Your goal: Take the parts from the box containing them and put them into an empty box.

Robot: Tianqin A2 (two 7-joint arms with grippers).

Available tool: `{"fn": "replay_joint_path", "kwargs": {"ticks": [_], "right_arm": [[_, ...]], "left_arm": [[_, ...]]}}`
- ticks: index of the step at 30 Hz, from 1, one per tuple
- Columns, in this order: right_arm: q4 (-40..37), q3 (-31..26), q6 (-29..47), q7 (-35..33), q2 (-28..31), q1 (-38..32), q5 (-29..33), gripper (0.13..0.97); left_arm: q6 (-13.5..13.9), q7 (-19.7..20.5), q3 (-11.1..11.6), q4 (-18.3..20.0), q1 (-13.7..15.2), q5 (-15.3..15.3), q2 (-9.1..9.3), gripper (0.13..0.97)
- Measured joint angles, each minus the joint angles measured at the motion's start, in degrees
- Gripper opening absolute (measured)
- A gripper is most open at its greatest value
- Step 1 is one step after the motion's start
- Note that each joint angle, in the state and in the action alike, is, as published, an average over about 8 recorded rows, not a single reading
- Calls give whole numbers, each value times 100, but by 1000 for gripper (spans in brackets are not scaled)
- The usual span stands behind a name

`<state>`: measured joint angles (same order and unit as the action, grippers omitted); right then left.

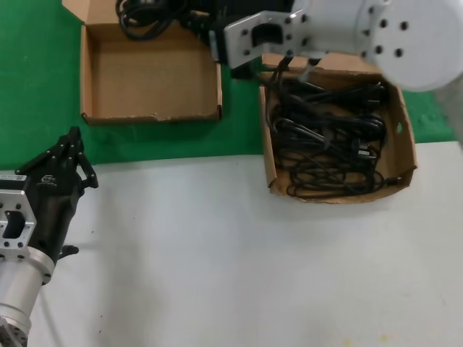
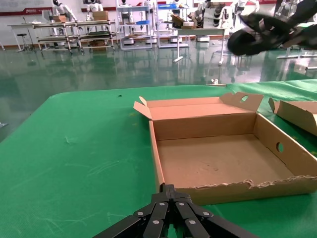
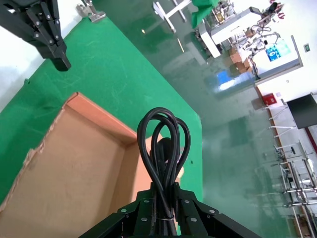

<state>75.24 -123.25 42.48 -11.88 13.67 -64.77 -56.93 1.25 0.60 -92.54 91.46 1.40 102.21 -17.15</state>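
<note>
Power cords are what you are moving, so take stock from the biggest item down. The larger cardboard box [image 1: 340, 137] is sitting below and to the outer side of your right gripper [image 3: 159, 208], and a tangle of black cords [image 1: 329, 141] is still filling it, so the job looks far from finished. The smaller, shallow box [image 1: 150, 76] is lying below the claw toward the left arm's side; its floor is showing bare in both wrist views, and its front wall is frayed.

Your right gripper is clamping one coiled power cord [image 3: 162, 144], whose loops are standing up out of the closed jaws, with its plug tucked behind them. In the right wrist view the shallow box is spreading out beneath the claw.

Your left gripper [image 1: 69, 155] is idling over the green cloth, near the shallow box's front wall, with its fingers pressed together on nothing.

By my judgement you are in the carry step. Next you are needing to centre the claw over the bare floor, lower it, and open the jaws so the coil drops inside rather than snagging the wall.
</note>
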Motion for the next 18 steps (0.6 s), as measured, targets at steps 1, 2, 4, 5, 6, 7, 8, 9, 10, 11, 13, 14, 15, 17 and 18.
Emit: {"fn": "replay_joint_path", "kwargs": {"ticks": [1, 2, 4, 5, 6, 7, 8, 9, 10, 11, 13, 14, 15, 17, 18], "right_arm": [[-119, -24, -72, -70, -75, 2, -23, 206], [-251, -46, -156, -157, -153, 4, -58, 206], [-531, -82, -337, -366, -304, 9, -159, 206], [-685, -94, -434, -495, -381, 13, -231, 206], [-842, -104, -530, -634, -455, 16, -312, 206], [-1000, -112, -621, -779, -526, 18, -400, 206], [-1164, -118, -709, -931, -595, 22, -493, 211], [-1326, -124, -792, -1091, -660, 26, -592, 217], [-1476, -128, -863, -1242, -716, 31, -685, 222], [-1622, -131, -925, -1390, -768, 36, -777, 227], [-1870, -138, -1022, -1644, -849, 46, -934, 238], [-1965, -142, -1056, -1743, -876, 51, -995, 243], [-2038, -145, -1082, -1820, -892, 56, -1043, 249], [-2096, -144, -1109, -1902, -889, 60, -1098, 262], [-2082, -139, -1112, -1903, -869, 61, -1100, 276]], "left_arm": [[0, 0, 0, 0, 0, 0, 0, 145], [0, 0, 0, 0, 0, 0, 0, 145], [0, 0, 0, 0, 0, 0, 0, 145], [0, 0, 0, 0, 0, 0, 0, 145], [0, 0, 0, 0, 0, 0, 0, 145], [0, 0, 0, 0, 0, 0, 0, 145], [0, 0, 0, 0, 0, 0, 0, 145], [0, 0, 0, 0, 0, 0, 0, 145], [0, 0, 0, 0, 0, 0, 0, 145], [0, 0, 0, 0, 0, 0, 0, 145], [0, 0, 0, 0, 0, 0, 0, 145], [0, 0, 0, 0, 0, 0, 0, 145], [0, 0, 0, 0, 0, 0, 0, 145], [0, 0, 0, 0, 0, 0, 0, 145], [0, 0, 0, 0, 0, 0, 0, 145]]}}
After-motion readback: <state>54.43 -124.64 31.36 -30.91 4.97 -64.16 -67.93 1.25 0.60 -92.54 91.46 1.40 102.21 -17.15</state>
